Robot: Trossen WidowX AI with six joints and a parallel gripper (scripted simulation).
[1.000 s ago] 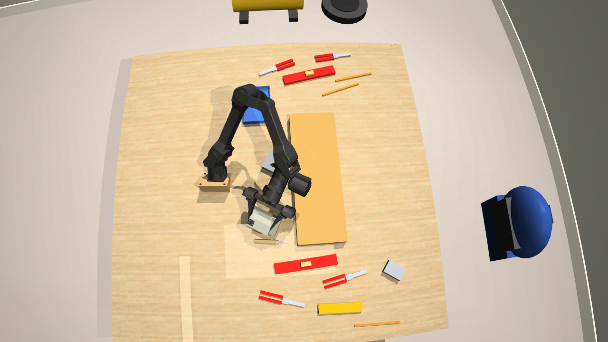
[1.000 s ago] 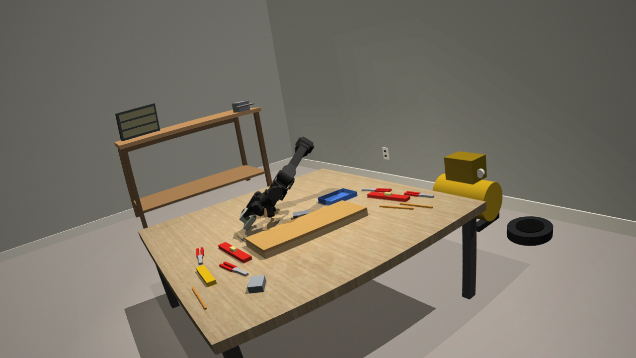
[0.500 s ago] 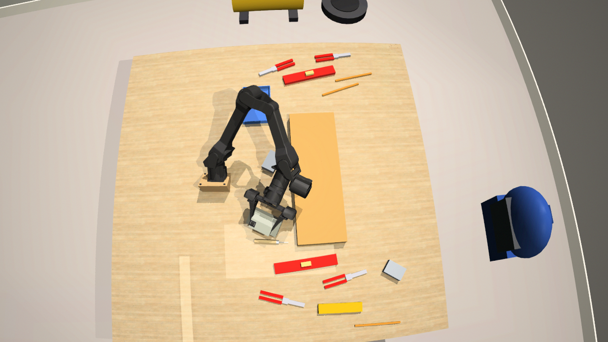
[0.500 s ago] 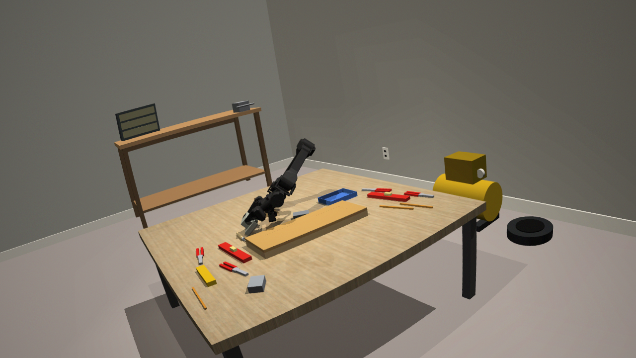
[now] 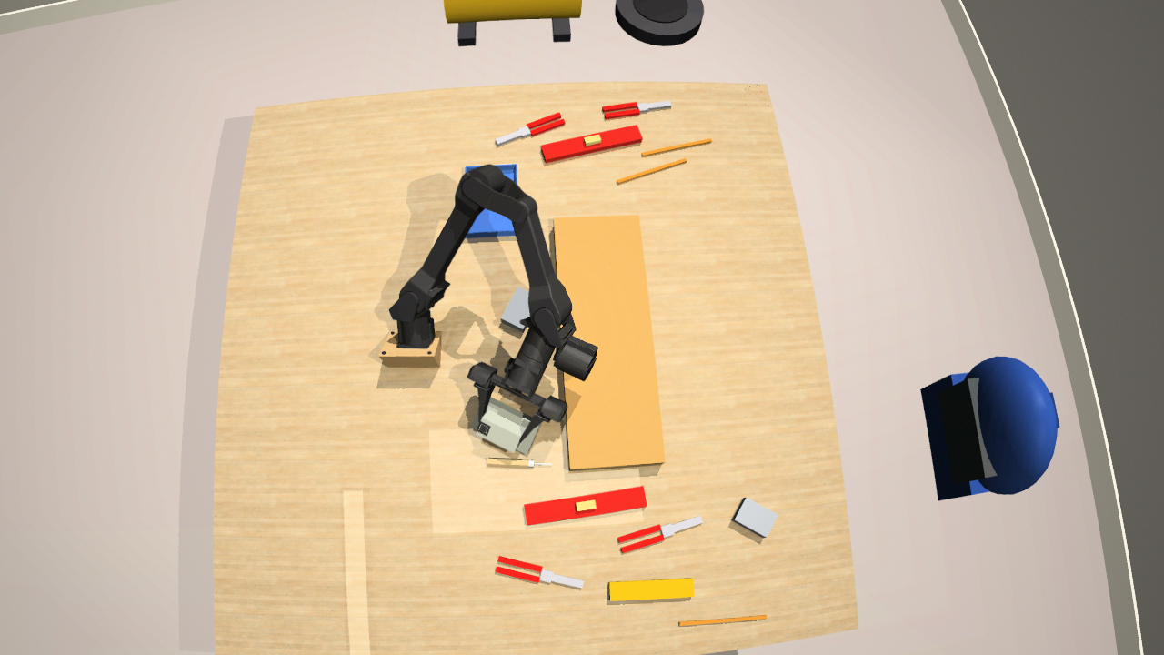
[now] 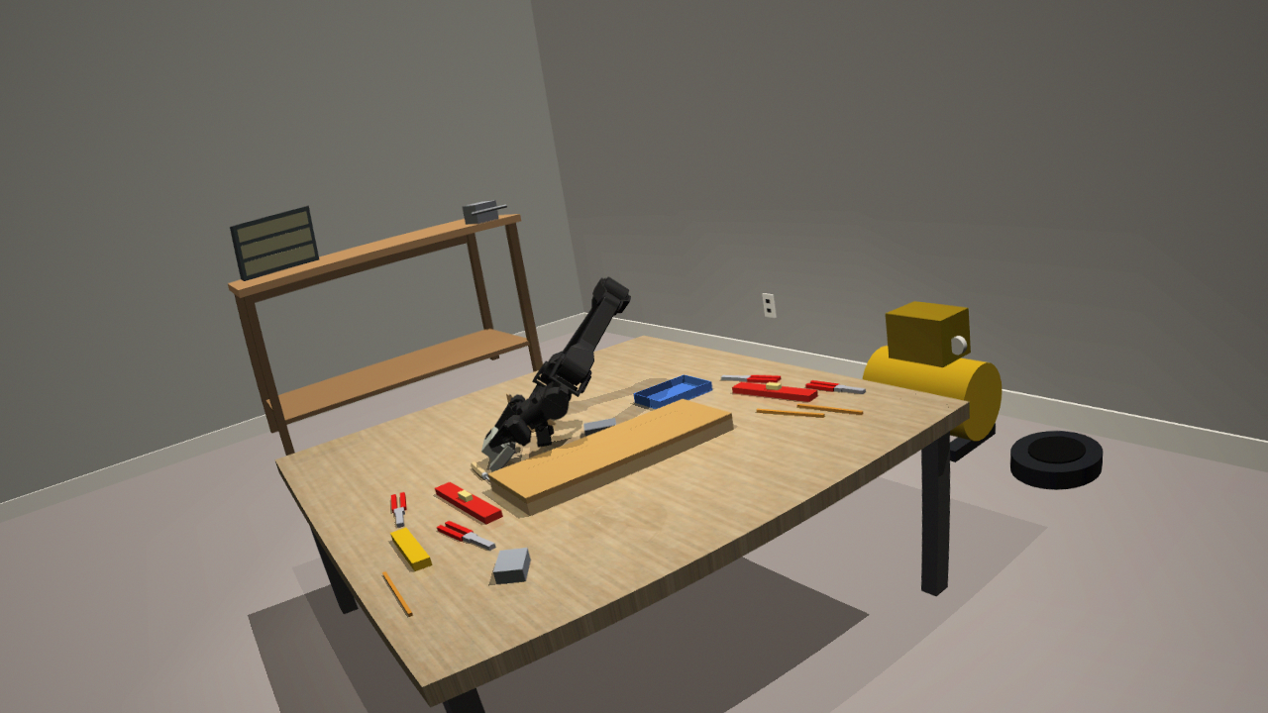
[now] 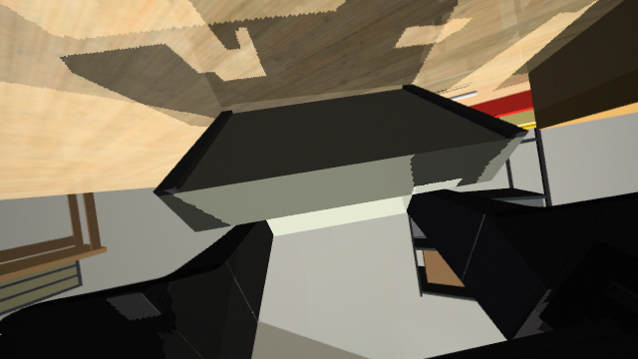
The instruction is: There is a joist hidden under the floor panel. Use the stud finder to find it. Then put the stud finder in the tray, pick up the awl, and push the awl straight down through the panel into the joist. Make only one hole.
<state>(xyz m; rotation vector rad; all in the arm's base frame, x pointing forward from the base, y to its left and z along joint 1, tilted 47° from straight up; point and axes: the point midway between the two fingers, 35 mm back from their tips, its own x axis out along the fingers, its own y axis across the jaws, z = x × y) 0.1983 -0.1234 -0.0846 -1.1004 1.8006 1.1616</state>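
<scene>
My gripper (image 5: 504, 433) (image 7: 335, 196) is shut on the pale grey-green stud finder (image 5: 508, 425) (image 6: 501, 456) (image 7: 319, 175), one finger at each side. The stud finder is tilted, its dark face showing in the wrist view, and is above the table beside the near left end of the panel. The orange-tan floor panel (image 5: 610, 342) (image 6: 620, 448) lies flat; no hole can be made out in it. The awl (image 5: 510, 462) (image 6: 479, 471) lies on the table just beyond the stud finder, its metal tip towards the panel. The blue tray (image 5: 492, 224) (image 6: 674, 390) is empty where it shows; the arm hides part of it.
A grey block (image 5: 516, 309) (image 6: 599, 426) lies between arm base and panel. A red level (image 5: 586, 506) (image 6: 468, 501), red-handled pliers (image 5: 662, 531), a yellow bar (image 5: 650, 589) and another grey block (image 5: 755, 518) lie past the awl. Another red level (image 5: 561, 147) lies beyond the tray.
</scene>
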